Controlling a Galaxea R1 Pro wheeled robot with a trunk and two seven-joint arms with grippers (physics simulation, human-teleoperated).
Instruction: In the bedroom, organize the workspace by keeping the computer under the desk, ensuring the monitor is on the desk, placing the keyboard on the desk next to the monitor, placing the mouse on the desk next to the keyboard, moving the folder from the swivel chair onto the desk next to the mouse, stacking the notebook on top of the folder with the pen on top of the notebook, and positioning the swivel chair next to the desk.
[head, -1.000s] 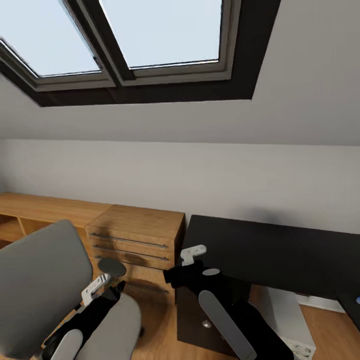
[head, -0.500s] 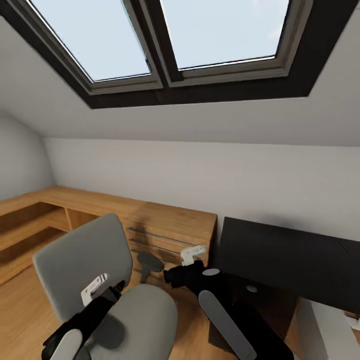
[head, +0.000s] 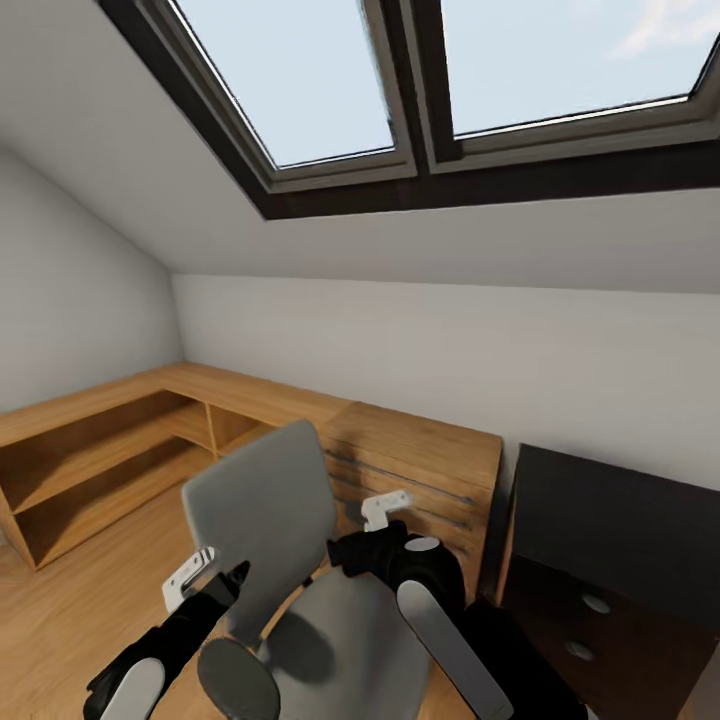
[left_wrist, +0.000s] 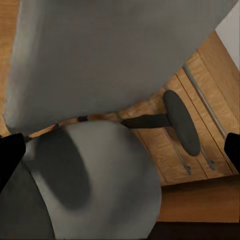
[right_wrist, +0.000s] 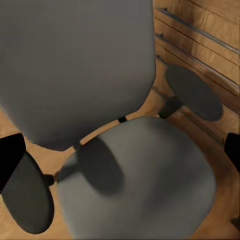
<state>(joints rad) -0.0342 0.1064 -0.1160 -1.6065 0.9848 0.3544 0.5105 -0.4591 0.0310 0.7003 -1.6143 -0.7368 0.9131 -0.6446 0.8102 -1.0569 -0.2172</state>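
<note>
So I'm parked right in front of the grey padded swivel chair with black armrests (head: 300, 560), and both my arms hang over it. My left tool (head: 205, 580) sits above the near left side of the seat, by the left armrest pad; my right tool (head: 385, 515) is up by the right edge of the chair's back. Honestly can't tell from the head view whether either tool is open or closed. In both wrist views the black fingertips (left_wrist: 10, 155) only peek in at the frame edges, set far apart, with nothing between them but the chair below.

The seat is bare grey padding, with an armrest shadow across it. The chair stands on the wood floor (head: 80, 610), its back toward the light-wood drawer unit (head: 420, 470). The glossy black bench (head: 620, 520) sits just right of that drawer unit, against the white wall. Low light-wood shelving (head: 110, 460) wraps the left corner, under the dark-framed skylights (head: 400, 90).
</note>
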